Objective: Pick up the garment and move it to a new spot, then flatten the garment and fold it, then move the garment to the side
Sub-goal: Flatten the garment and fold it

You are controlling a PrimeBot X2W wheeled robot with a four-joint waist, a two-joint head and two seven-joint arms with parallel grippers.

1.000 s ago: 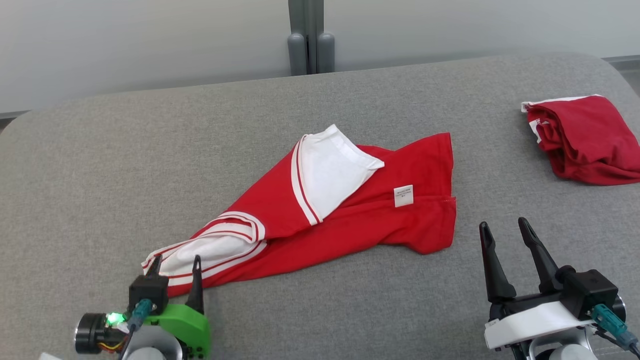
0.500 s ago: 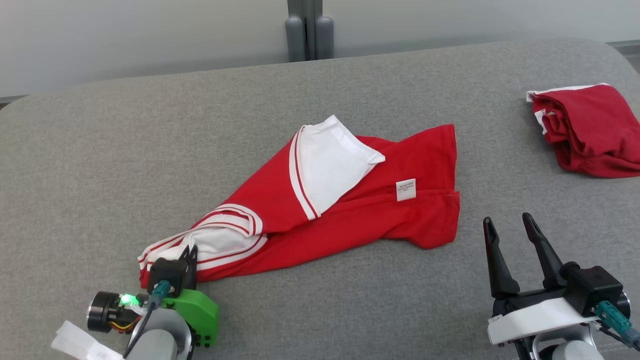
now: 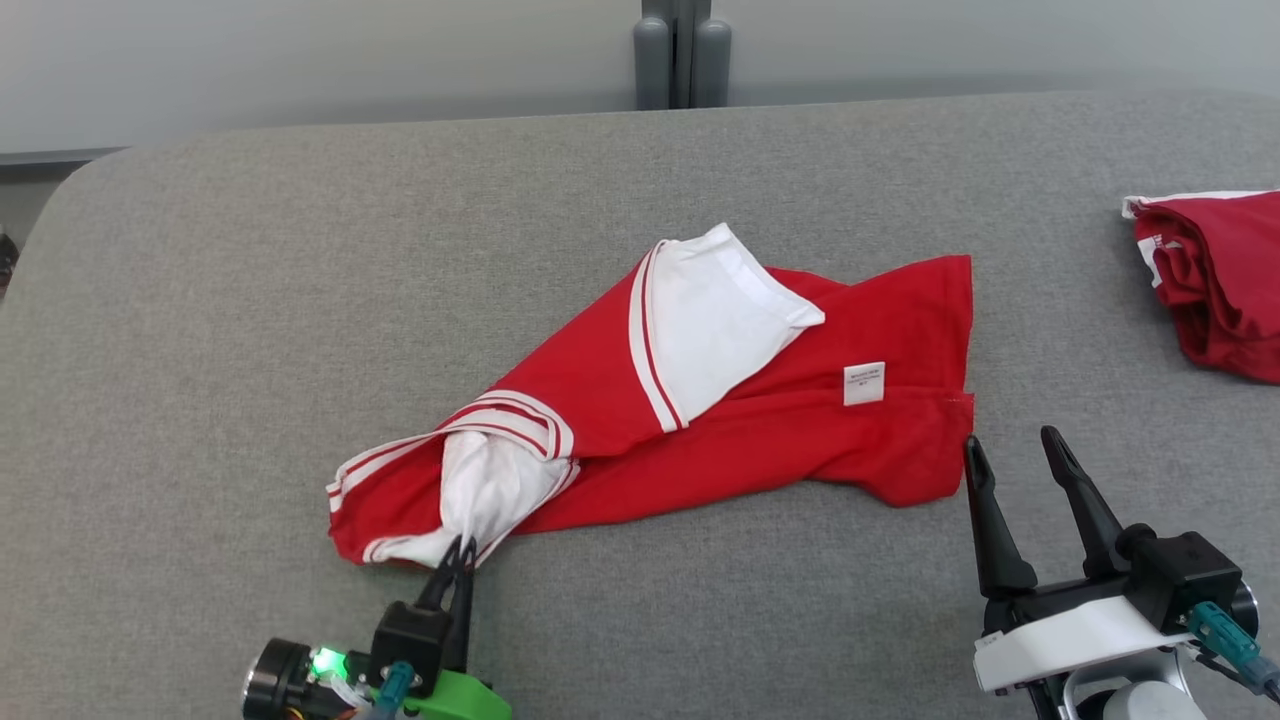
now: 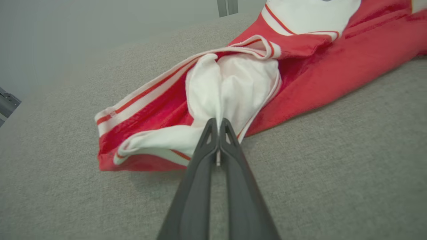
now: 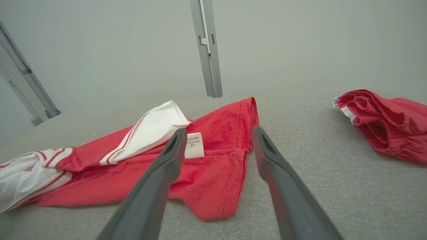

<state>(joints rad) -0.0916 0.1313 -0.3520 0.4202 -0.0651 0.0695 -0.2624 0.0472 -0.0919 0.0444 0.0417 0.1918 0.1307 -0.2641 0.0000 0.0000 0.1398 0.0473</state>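
Grippers: your left gripper (image 3: 459,548), pointing forward, clamps the red-and-white fabric garment (image 3: 760,440), stretched near-left to far-right; right gripper (image 3: 1009,440) gapes.

Soft, even, bright light falls from above. The shirt (image 3: 760,420) casts just a thin, pale shadow on the grey table (image 3: 250,300). The head view is sharp throughout. Both wrist views bend at the edges: the table's far rim bows and the wall posts (image 5: 206,50) lean. Close to the lens, the left pincer (image 4: 218,125) and right pincer (image 5: 218,131) look soft and blurred. A small green lamp (image 3: 325,660) glows.
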